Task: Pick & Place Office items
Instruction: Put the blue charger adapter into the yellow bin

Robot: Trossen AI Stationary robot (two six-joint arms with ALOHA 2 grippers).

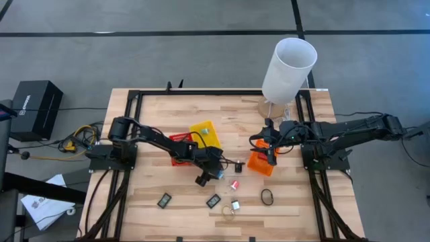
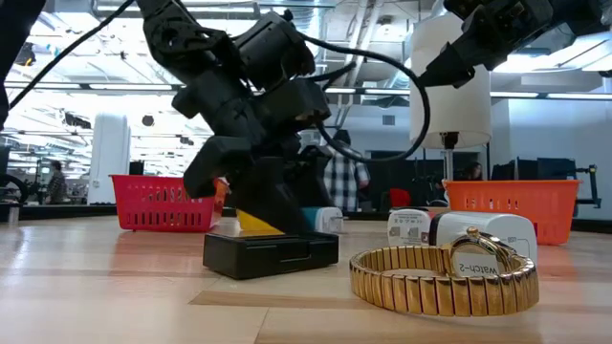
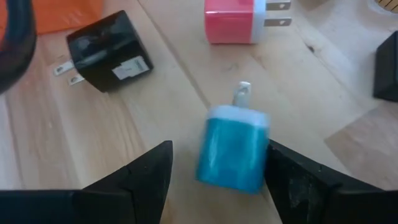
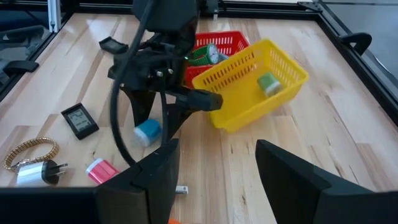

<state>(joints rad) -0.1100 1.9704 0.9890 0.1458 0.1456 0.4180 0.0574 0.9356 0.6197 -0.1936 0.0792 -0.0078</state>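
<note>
Pale wood planks make up the tabletop (image 1: 154, 215), framed in black rail, grey floor round it w/ dark tape lines. Low view looks across into a big lit hall; ppl stand far back.

Left end effector (image 3: 214, 180) hangs low at mid-tabletop, fingers spread, straddling a blue plug adapter (image 3: 233, 149) that lies flat on the wood; not clamped, one finger seems just beside it. Left wrist view alone shows this close: a black adapter (image 3: 109, 53) and a pink-and-white adapter (image 3: 233, 22) lie near, beyond the blue one.

Right end effector (image 4: 214, 171) is above the orange tray (image 1: 262, 163), fingers apart, nothing betw. them. Its wrist view shows inside the yellow tray (image 4: 249, 81): a small green item (image 4: 267, 84). A red tray (image 4: 217, 43) sits behind that.

Low view brings up a gold watch band (image 2: 440, 277) at front, a white adapter (image 2: 483, 244) touching it, and a flat black box (image 2: 271, 253) beneath the left arm. High view adds a tall white cylinder (image 1: 289, 70) at the far edge and a black ring (image 1: 267, 197) near the front.
</note>
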